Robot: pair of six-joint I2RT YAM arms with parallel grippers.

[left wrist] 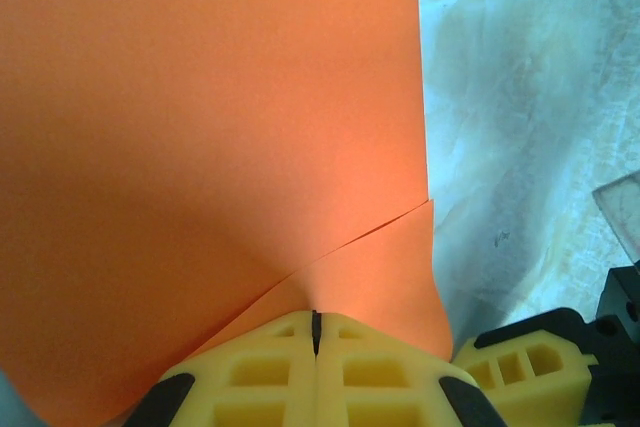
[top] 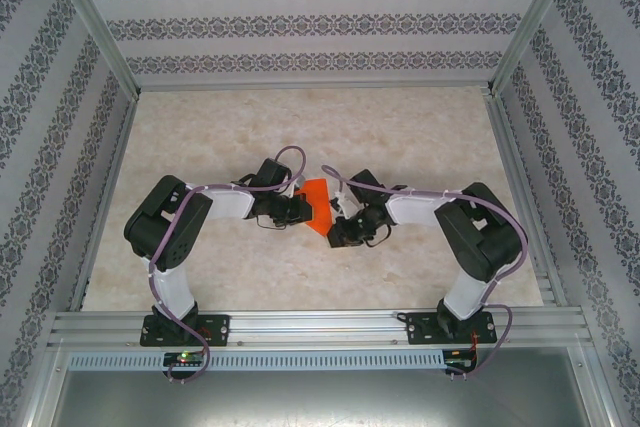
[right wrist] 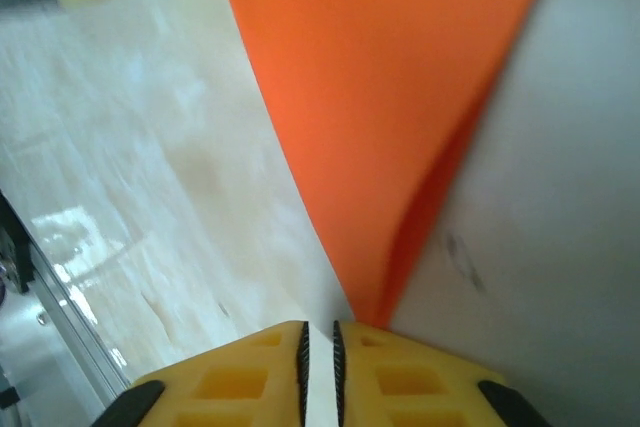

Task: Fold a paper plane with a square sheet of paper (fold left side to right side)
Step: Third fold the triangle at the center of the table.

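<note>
Left pincer (left wrist: 315,317) pinched the bright orange square paper sheet (left wrist: 200,147), one fold begun; right pincer (right wrist: 320,329) nearly closed; most folds remained.

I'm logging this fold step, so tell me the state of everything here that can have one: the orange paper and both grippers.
orange paper: folded over on itself, layers bowed apart, not yet a pointed plane.
left gripper: shut on the orange paper, where a crease ends.
right gripper: fingers nearly together with a thin gap between them; the paper's corner is at their tips, grip unclear.
</note>
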